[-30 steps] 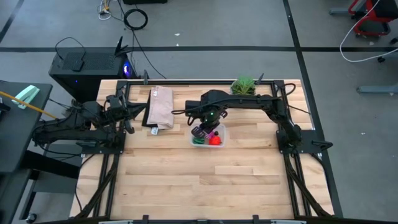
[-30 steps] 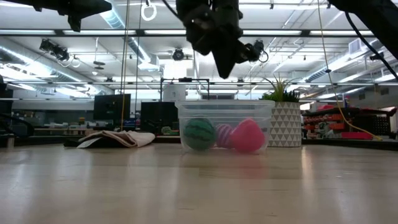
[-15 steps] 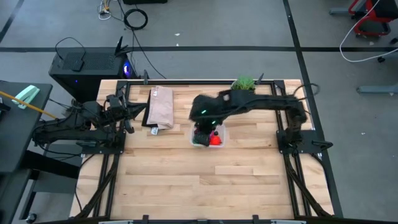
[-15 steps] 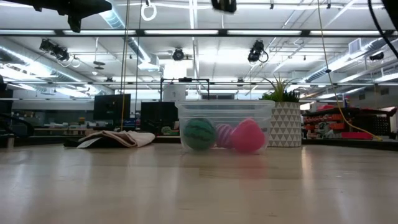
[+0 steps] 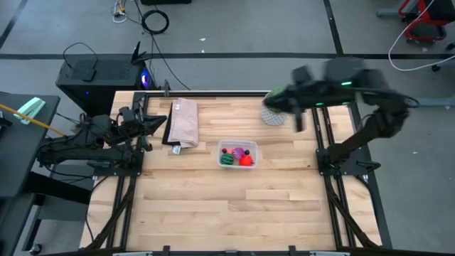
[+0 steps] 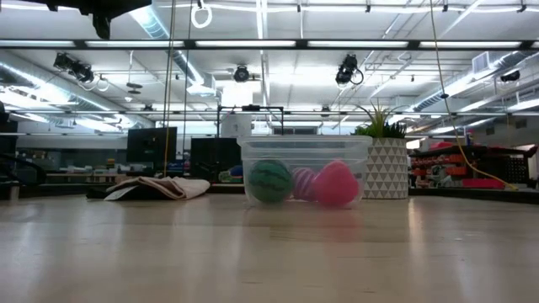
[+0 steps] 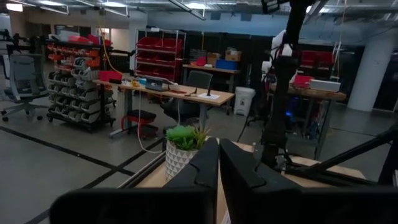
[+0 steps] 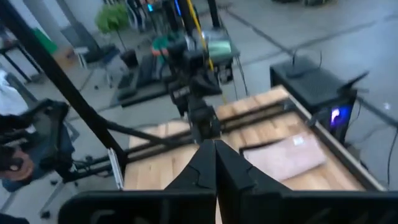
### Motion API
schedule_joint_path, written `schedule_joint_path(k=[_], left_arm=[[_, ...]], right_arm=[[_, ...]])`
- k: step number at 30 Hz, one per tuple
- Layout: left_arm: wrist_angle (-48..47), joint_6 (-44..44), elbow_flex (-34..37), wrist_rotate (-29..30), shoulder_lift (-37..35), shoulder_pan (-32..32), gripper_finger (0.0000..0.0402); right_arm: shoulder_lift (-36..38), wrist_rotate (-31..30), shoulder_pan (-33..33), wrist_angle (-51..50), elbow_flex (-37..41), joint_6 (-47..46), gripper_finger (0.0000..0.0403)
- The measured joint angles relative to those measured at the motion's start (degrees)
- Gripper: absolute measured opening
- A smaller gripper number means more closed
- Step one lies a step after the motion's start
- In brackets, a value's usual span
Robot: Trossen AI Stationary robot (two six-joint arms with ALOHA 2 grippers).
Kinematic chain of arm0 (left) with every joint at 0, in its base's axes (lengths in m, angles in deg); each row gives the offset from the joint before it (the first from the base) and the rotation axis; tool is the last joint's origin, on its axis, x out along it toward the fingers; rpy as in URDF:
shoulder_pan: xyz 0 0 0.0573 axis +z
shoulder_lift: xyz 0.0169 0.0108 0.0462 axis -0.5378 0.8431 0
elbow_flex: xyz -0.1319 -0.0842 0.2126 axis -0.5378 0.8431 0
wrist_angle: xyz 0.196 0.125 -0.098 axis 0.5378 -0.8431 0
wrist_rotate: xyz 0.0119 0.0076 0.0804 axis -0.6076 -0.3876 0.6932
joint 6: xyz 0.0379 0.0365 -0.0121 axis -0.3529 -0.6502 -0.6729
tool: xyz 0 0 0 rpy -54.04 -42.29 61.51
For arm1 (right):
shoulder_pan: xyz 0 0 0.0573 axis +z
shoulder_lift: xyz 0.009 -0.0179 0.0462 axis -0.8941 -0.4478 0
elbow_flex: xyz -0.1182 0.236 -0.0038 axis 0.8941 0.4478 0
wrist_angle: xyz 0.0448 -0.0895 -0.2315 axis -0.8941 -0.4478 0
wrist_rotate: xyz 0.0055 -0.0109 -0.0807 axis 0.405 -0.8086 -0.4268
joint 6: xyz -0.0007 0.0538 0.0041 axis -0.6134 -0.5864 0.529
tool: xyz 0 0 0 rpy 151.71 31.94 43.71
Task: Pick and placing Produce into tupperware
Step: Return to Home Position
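Observation:
The tupperware (image 5: 238, 154) (image 6: 305, 171) is a clear tub standing on its base at mid-table. Inside it rest the green striped ball (image 6: 269, 180), the purple-pink ball (image 6: 304, 183) and the red lumpy piece (image 6: 336, 183). From above, the green ball (image 5: 226, 161), the red piece (image 5: 246, 160) and small bits show in the tub. My right gripper (image 8: 214, 151) is shut and empty, raised high near the table's far right (image 5: 276, 102), well away from the tub. My left gripper (image 7: 219, 152) is shut and waits at the table's left edge (image 5: 151, 123).
A tan folded cloth (image 5: 183, 122) lies on the table between the left arm and the tub. A potted plant in a white patterned pot (image 5: 273, 115) (image 6: 387, 167) stands at the far edge, under the raised right arm. Bare wood spans the near half (image 5: 234, 206).
My right gripper has risen from just above the tupperware, left the low view through its top, and swung up toward the table's far right. The tub and the produce in it have stayed where they were.

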Motion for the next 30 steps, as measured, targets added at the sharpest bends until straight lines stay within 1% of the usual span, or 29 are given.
schedule_joint_path(k=[4, 7, 11, 15, 20, 23, 25, 30], left_arm=[[0.2, 0.0, 0.0, 0.0, 0.0, 0.0, 0.0012], [0.2, 0.3, 0.0, 0.0, 0.0, 0.0, 0.001], [0.2, 0.4, 0.0, 0.2, 0.0, 0.0, 0.0018], [0.2, 0.4, 0.0, 1.4, 0.0, 0.0, 0.0024], [0.3, 0.5, 0.0, 3.2, 0.0, 0.0, 0.0021], [0.3, 0.5, 0.0, 3.2, 0.0, 0.0, 0.0017], [0.3, 0.5, 0.0, 3.3, 0.0, 0.0, 0.0014], [0.3, 0.5, 0.0, 4.3, 0.0, 0.0, 0.0012]], right_arm=[[8.1, -2.6, 0.6, 0.1, 4.1, 1.0, 0.0], [15.5, -3.4, 0.6, 3.2, 11.6, 0.9, 0.0], [27.1, -3.1, 0.6, 16.3, 27.5, 0.9, 0.0], [38.4, -0.7, 0.6, 31.9, 44.7, 0.3, 0.0], [49.4, 1.8, 0.6, 49.4, 63.5, 0.3, 0.0], [54.5, 2.6, 0.6, 57.5, 72.2, 0.4, 0.0], [57.6, 3.0, 0.6, 61.7, 76.7, 0.6, 0.0], [64.3, 4.2, 0.6, 66.3, 83.7, 0.9, 0.0]])
